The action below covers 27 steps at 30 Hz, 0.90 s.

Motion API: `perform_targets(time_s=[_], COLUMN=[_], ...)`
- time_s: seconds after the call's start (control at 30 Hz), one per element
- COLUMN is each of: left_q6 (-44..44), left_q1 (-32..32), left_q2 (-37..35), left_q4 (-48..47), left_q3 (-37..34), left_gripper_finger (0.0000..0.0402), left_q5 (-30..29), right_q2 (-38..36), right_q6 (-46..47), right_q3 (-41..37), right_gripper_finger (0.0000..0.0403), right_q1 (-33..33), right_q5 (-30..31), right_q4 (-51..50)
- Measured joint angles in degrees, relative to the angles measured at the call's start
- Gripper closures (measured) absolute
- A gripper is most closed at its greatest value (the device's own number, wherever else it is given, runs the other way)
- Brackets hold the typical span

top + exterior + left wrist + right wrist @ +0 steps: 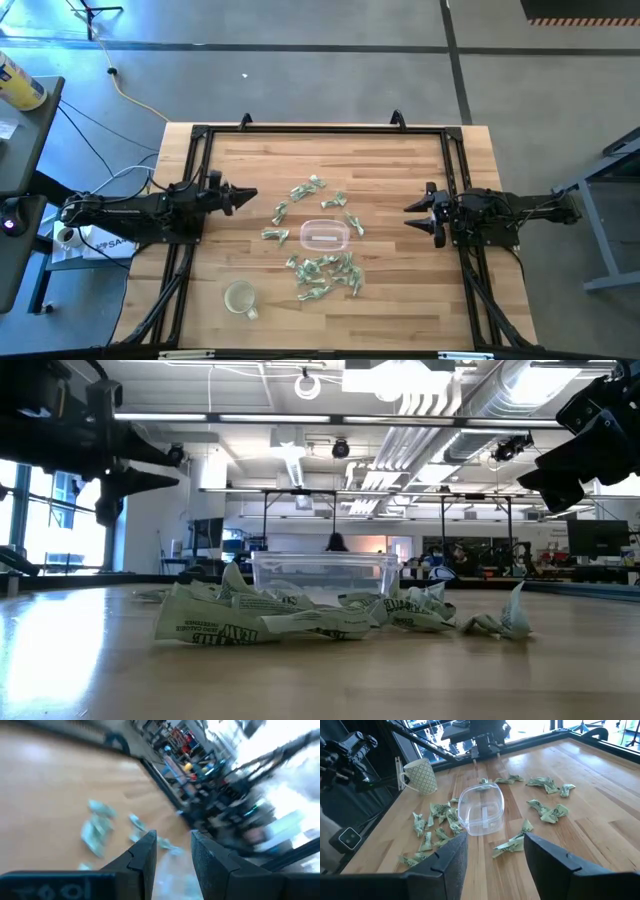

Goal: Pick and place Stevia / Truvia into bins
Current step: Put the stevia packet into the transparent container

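Many crumpled green-and-white Stevia sachets lie flat on the wooden table, in one cluster (325, 270) on the near side of the bin and looser ones (308, 188) on its far side; they also show in the right wrist view (437, 817) and the low view (260, 620). The clear shallow bin (324, 236) stands upright among them (481, 810) (325, 575). My left gripper (250, 196) (174, 842) hovers open above the table, left of the sachets. My right gripper (410, 216) (495, 845) hovers open to their right, pointing at the bin.
A pale patterned cup (240, 297) (422, 776) stands near the table's near-left corner. Black frame rails (320, 130) run along the table's edges. Bare wood lies between each gripper and the sachets.
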Motion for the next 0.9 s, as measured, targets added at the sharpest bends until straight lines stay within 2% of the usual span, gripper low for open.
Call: perform_targets(time_s=[0.1, 0.27, 0.4, 0.5, 0.57, 0.7, 0.77, 0.8, 0.9], left_q6=[-8.3, -8.8, -14.9, -19.7, -21.0, -19.7, -17.4, -16.1, -11.6], left_q1=[0.0, 0.0, 0.0, 0.0, 0.0, 0.0, 0.0, 0.0, 0.0], left_q2=[0.1, 0.1, 0.1, 0.1, 0.1, 0.1, 0.1, 0.1, 0.1], left_q4=[-0.5, -0.6, -0.2, 3.9, 7.3, 16.7, 20.5, 22.3, 27.6], left_q3=[0.0, 0.0, 0.0, 0.0, 0.0, 0.0, 0.0, 0.0, 0.0], left_gripper_finger=[0.0247, 0.0247, 0.0247, 0.0247, 0.0247, 0.0247, 0.0247, 0.0247, 0.0247], left_q5=[0.3, 0.3, -0.2, -1.6, -4.1, -9.6, -10.7, -10.7, -10.7], right_q2=[0.0, 0.0, 0.0, 0.0, 0.0, 0.0, 0.3, 0.4, 1.2], right_q6=[0.0, -0.8, -4.7, -4.8, 0.0, 17.5, 25.3, 27.9, 28.1], right_q3=[0.0, 0.0, -0.1, -0.1, -0.1, -0.1, -0.1, -0.1, -0.1], right_gripper_finger=[0.0217, 0.0219, 0.0217, 0.0217, 0.0219, 0.0218, 0.0217, 0.0217, 0.0217], right_q1=[0.0, 0.0, 0.0, 0.0, 0.0, 0.0, 0.0, 0.0, 0.0], right_q5=[0.0, 0.5, 5.8, 10.4, 12.9, 16.1, 19.5, 21.1, 24.3], right_q4=[0.0, 0.0, 0.5, 1.0, 1.7, 7.1, 11.4, 13.4, 24.4])
